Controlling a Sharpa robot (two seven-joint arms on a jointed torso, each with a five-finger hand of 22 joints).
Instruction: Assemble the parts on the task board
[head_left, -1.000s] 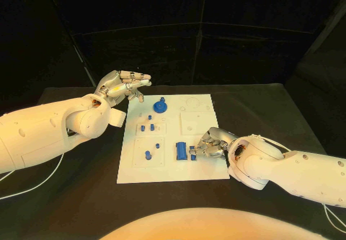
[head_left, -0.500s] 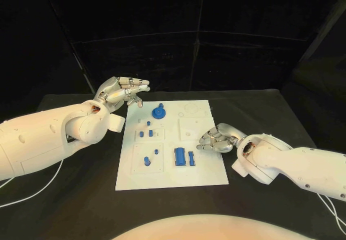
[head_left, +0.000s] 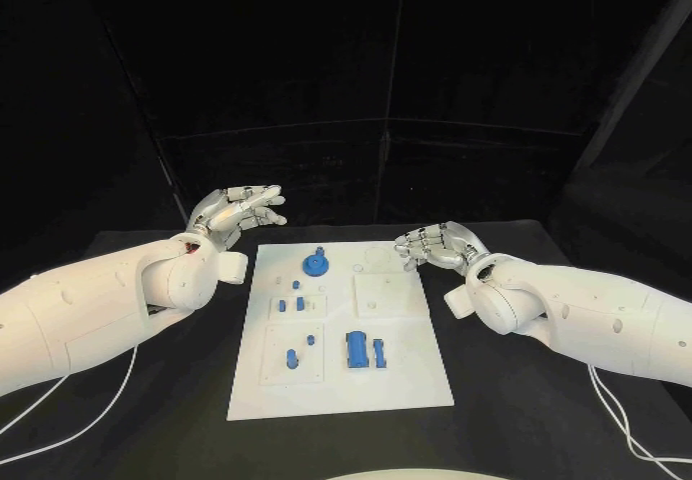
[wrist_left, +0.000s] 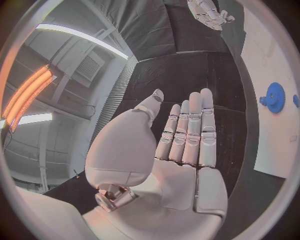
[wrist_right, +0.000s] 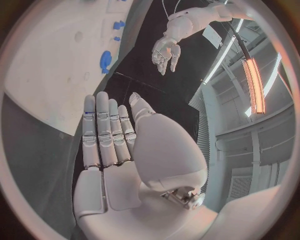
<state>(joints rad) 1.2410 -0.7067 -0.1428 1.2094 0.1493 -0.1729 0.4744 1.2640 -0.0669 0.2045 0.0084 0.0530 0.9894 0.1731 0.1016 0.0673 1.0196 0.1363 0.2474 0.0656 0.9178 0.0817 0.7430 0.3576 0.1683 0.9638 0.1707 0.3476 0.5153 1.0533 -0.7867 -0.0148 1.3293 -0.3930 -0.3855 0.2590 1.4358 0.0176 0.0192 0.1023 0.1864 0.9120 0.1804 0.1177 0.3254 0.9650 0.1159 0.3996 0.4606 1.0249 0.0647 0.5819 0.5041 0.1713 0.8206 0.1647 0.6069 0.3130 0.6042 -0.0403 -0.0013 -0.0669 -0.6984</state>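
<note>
The white task board (head_left: 392, 390) lies in the middle of the black table. On it stand a blue gear (head_left: 316, 267) near the far edge, several small blue pegs (head_left: 296, 302) in the middle, and a blue block (head_left: 355, 350) with a thin blue piece (head_left: 379, 352) beside it. My left hand (head_left: 238, 210) hovers beyond the board's far left corner, fingers straight and empty. My right hand (head_left: 437, 243) hangs over the far right corner, also holding nothing. In the left wrist view my left hand (wrist_left: 181, 145) is flat with the gear (wrist_left: 275, 95) off to the side. The right wrist view gives my right hand (wrist_right: 109, 135) flat as well.
White cables (head_left: 87, 405) trail over the table beside both arms. Black cloth walls close in behind the table. In the right wrist view the left hand (wrist_right: 165, 52) hangs beyond the board (wrist_right: 56, 65) and gear (wrist_right: 105, 61).
My right hand has left the blue block area and moved to the board's far right corner, its fingers uncurling. My left hand has straightened. The head camera has shifted.
</note>
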